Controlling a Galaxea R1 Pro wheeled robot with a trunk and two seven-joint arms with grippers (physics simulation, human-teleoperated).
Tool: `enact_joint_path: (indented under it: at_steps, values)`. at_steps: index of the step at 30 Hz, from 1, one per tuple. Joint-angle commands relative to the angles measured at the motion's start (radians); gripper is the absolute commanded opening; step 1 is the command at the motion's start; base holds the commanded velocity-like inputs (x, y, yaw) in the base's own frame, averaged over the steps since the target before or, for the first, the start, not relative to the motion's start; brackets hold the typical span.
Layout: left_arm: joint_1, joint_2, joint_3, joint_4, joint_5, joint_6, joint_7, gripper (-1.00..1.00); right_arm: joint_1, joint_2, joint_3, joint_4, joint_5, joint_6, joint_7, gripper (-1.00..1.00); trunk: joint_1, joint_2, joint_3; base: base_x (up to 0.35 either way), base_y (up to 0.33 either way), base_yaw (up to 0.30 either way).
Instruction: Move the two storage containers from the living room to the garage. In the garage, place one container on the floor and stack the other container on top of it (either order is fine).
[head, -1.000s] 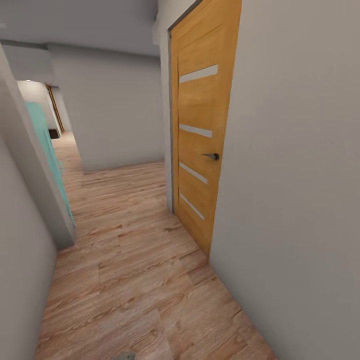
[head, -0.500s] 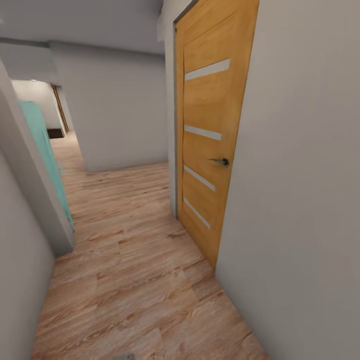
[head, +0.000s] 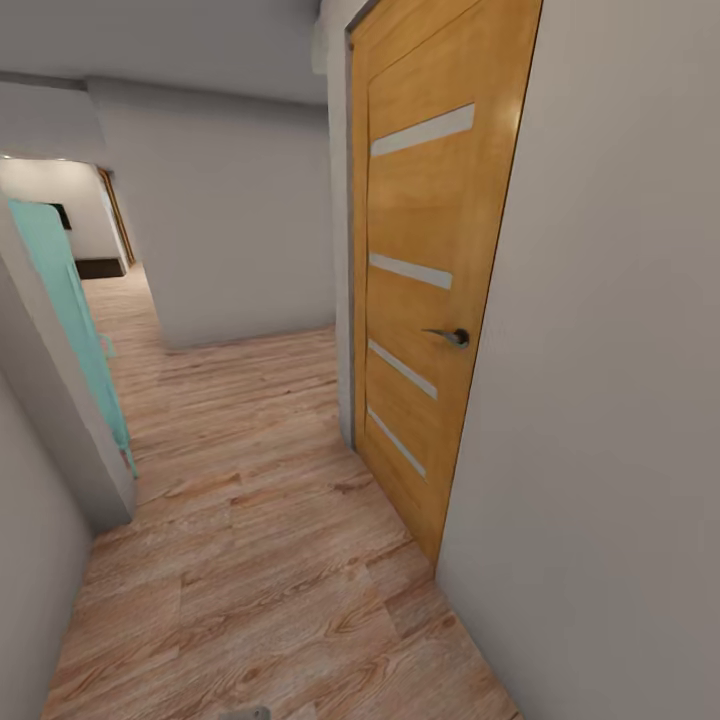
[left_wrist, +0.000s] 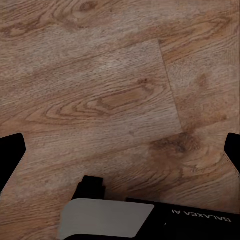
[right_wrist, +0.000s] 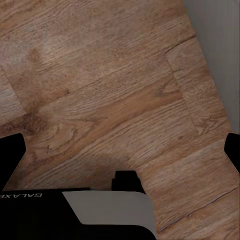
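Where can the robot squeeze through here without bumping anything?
The bare wood floor runs open down the middle, between the grey wall with the closed orange door and the corner by the teal door. It looks tightest at that corner.

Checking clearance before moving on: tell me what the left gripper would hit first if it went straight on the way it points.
The wood floor. The left gripper points down at bare planks, fingers spread wide, nothing between them. How far off the floor lies is unclear.
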Motion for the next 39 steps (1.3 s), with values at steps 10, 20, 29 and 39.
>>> enact_joint_path:
  at_steps: [10,20,29,39]
  values:
    - [-0.001,0.0,0.001,-0.001,0.009,-0.002,0.002,1.0,-0.001,0.002,0.009,0.002,-0.009,-0.004,-0.007,1.0,0.001,-0.001,-0.001,0.111,0.0,0.058]
    - [-0.001,0.0,0.001,-0.001,0.009,-0.002,0.002,1.0,-0.001,0.001,0.01,0.002,-0.008,-0.004,-0.007,1.0,0.001,-0.001,-0.003,0.001,0.0,0.24]
    - [-0.001,-0.002,0.001,-0.001,0.008,-0.002,0.002,1.0,-0.001,0.001,0.01,0.002,-0.007,-0.004,-0.007,1.0,0.001,-0.001,-0.006,0.0,0.0,0.25]
    - [-0.001,-0.002,0.001,-0.001,0.008,-0.001,0.002,1.0,-0.001,0.0,0.01,0.002,-0.007,-0.004,-0.007,1.0,0.001,-0.001,-0.007,0.16,0.0,0.058]
